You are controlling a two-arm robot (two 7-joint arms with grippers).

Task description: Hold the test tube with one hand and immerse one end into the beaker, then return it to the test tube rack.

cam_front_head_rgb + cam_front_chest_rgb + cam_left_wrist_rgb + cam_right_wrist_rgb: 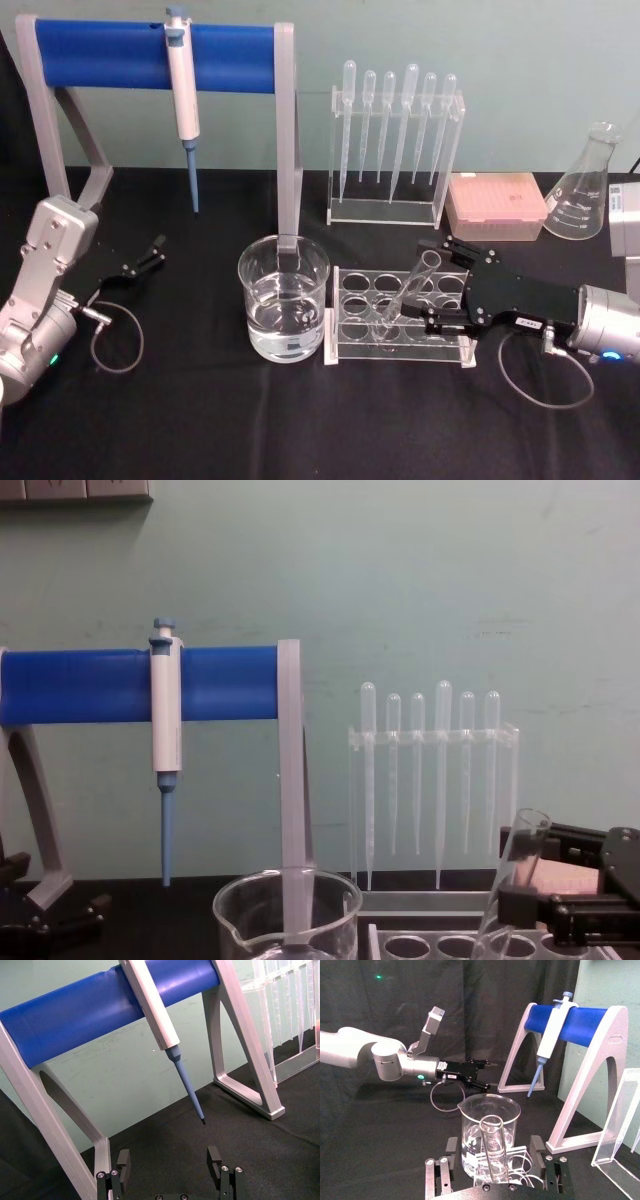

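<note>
The test tube (408,293) leans tilted in a clear rack (352,330) with round holes, its closed end down in a hole and its open rim (527,823) up. My right gripper (432,287) is open, with one finger on each side of the tube and neither visibly touching it; in the right wrist view the tube (494,1157) rises midway between the spread fingers (452,1146). The beaker (283,298), part full of clear liquid, stands just left of the rack. My left gripper (150,256) rests open at the far left, above the black cloth (165,1140).
A blue-barred stand (150,55) holds a white-and-blue pipettor (183,95) behind the beaker. Behind the tube rack stand an acrylic holder of plastic pipettes (395,130), a pink tip box (495,205) and a conical flask (582,190). A cable loops beside each wrist.
</note>
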